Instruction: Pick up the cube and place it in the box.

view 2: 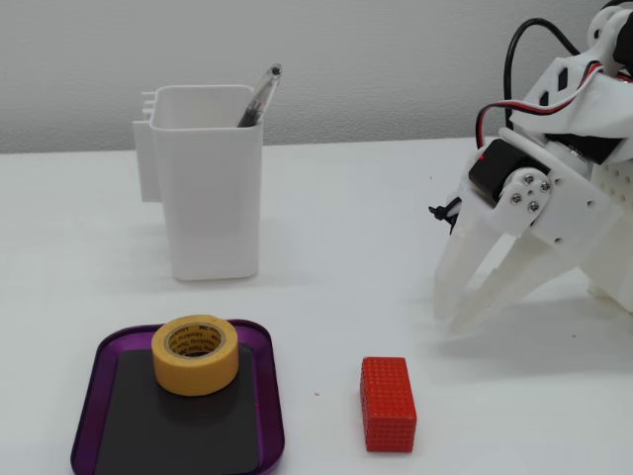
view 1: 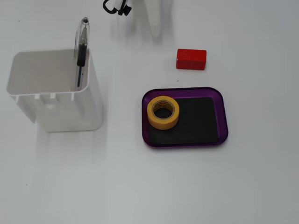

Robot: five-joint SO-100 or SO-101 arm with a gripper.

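The red cube point(view 1: 191, 59) lies flat on the white table, just beyond the purple box point(view 1: 223, 116) in a fixed view. In the other fixed view the cube point(view 2: 387, 403) lies to the right of the box point(view 2: 273, 396). My white gripper point(view 2: 451, 319) points down at the table behind and to the right of the cube. It is clear of the cube, its fingertips are together and it holds nothing. From above, only its tip point(view 1: 155, 32) shows at the top edge, left of the cube.
A yellow tape roll point(view 1: 163, 122) lies in the left part of the box, and it also shows in the other fixed view point(view 2: 195, 368). A tall white container point(view 1: 56, 100) with a pen point(view 1: 81, 46) stands to the left. A black cable point(view 1: 117, 7) hangs near the arm.
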